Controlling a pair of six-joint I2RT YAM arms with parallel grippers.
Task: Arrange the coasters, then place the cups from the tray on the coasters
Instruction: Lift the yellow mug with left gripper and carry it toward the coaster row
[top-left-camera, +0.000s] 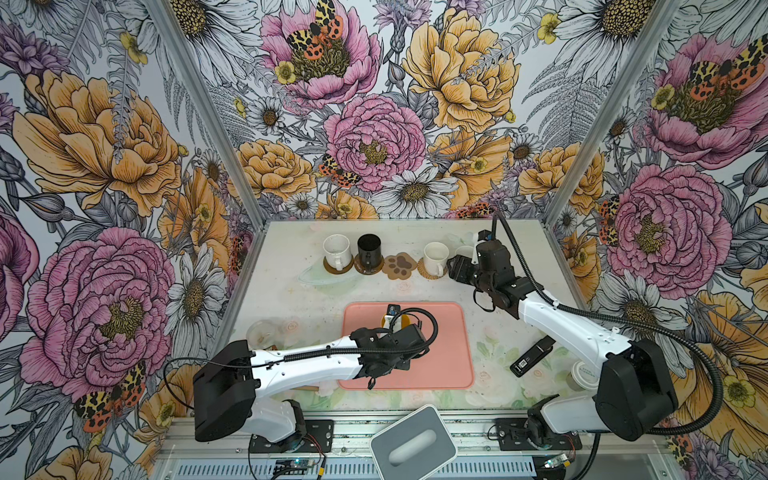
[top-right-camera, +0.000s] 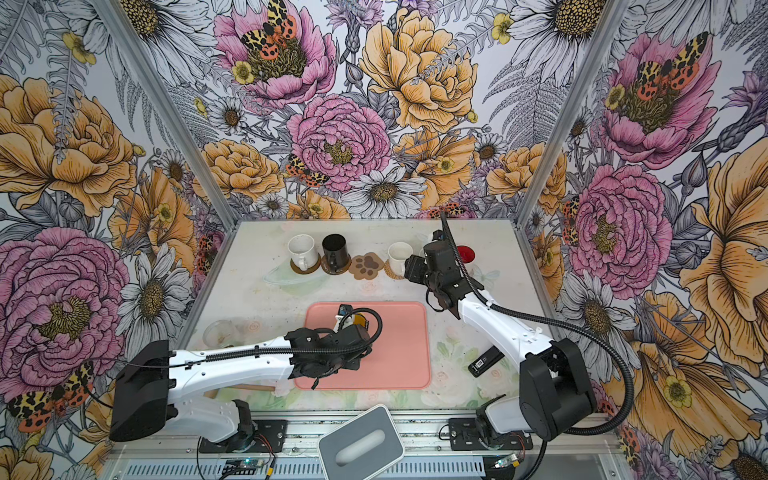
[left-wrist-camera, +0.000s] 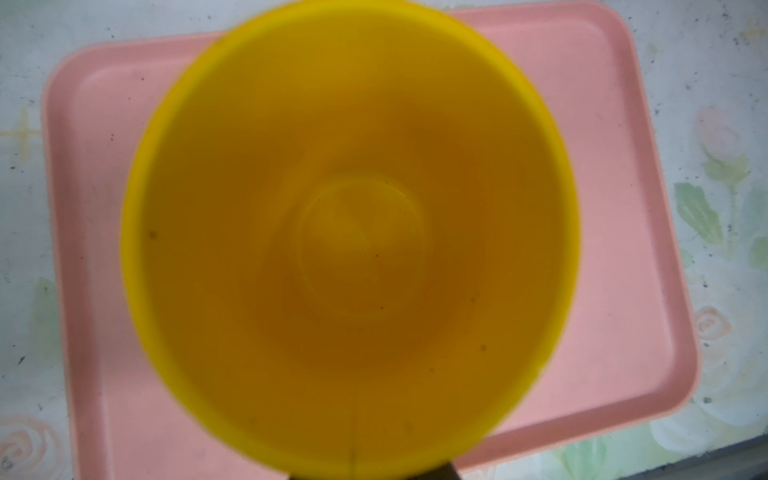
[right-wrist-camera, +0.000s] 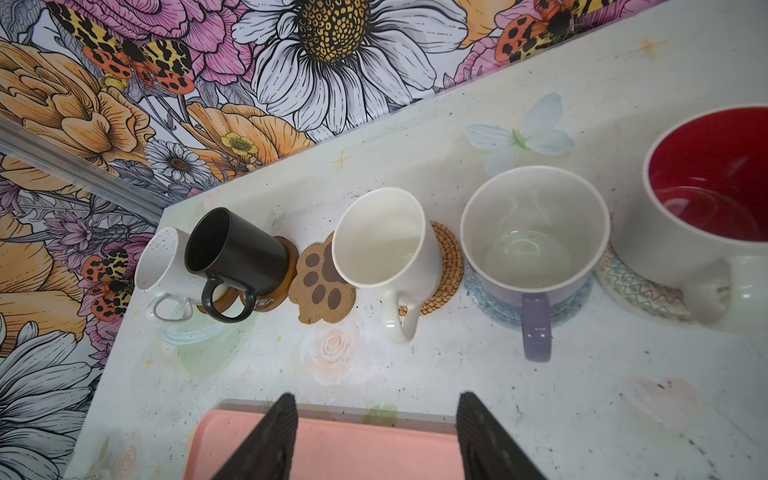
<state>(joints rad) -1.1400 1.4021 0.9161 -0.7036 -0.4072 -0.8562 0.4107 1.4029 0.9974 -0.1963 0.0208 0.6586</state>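
**Yellow cup held over the pink tray; paw-print coaster bare**

The left claw is narrowed on the near wall of the yellow cup, holding it over the salmon tray, which lies mid-table toward the near edge.

A row runs along the far edge:
- a white cup on a brown disc
- a black cup on a second brown disc
- the paw-print coaster, hemmed closely by the cups on either side
- a cream-white cup on the rattan coaster
- a lavender cup on the grey-blue coaster
- a red-lined cup on the lacy coaster

The right claw, jaws wide and empty, hovers just in front of the cream-white cup. The right arm hides the lavender cup from above.

A clear jar sits near the left edge. A black gadget and a white-lidded jar sit toward the right edge. A grey slotted box sits at the near edge.
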